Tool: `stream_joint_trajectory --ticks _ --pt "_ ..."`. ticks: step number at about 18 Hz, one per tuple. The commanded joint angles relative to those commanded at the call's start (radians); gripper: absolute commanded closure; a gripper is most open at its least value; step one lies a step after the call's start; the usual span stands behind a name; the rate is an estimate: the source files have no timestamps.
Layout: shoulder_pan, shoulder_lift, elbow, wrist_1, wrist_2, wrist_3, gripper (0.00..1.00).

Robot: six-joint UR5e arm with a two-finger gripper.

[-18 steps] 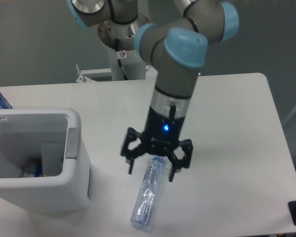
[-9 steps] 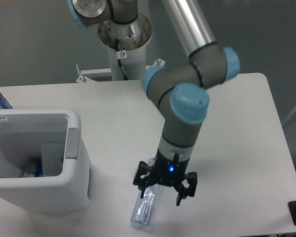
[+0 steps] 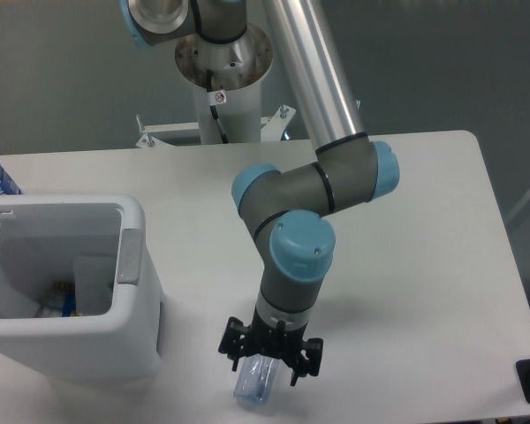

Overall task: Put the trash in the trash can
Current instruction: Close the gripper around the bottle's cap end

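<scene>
The claw (image 3: 269,359) has come down and now hovers with its fingers wide above the bottle (image 3: 258,381), which lies on the bench (image 3: 424,221), not yet touched, so going lower to grip it comes next, the bin (image 3: 71,291) being to its left.

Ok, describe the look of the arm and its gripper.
The arm has dark grey joint housings with light blue round caps, joined by a shiny silver tube, on a white pedestal. A black cable and a small red-and-white sticker show at the base. The gripper is black with two spindly linkage fingers below a silvery wrist.
</scene>
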Motion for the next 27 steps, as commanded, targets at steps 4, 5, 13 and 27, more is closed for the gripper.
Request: stream_joint_trajectory --ticks 4,5,13,27 --pt "-0.017 -0.031 0.006 0.011 0.046 0.000 0.00" --pt "-0.023 -0.034 0.008 0.011 0.052 -0.003 0.00" --pt "-0.029 -0.061 0.011 0.028 0.066 0.003 0.00" --pt "-0.041 -0.087 0.014 0.034 0.091 0.002 0.03"
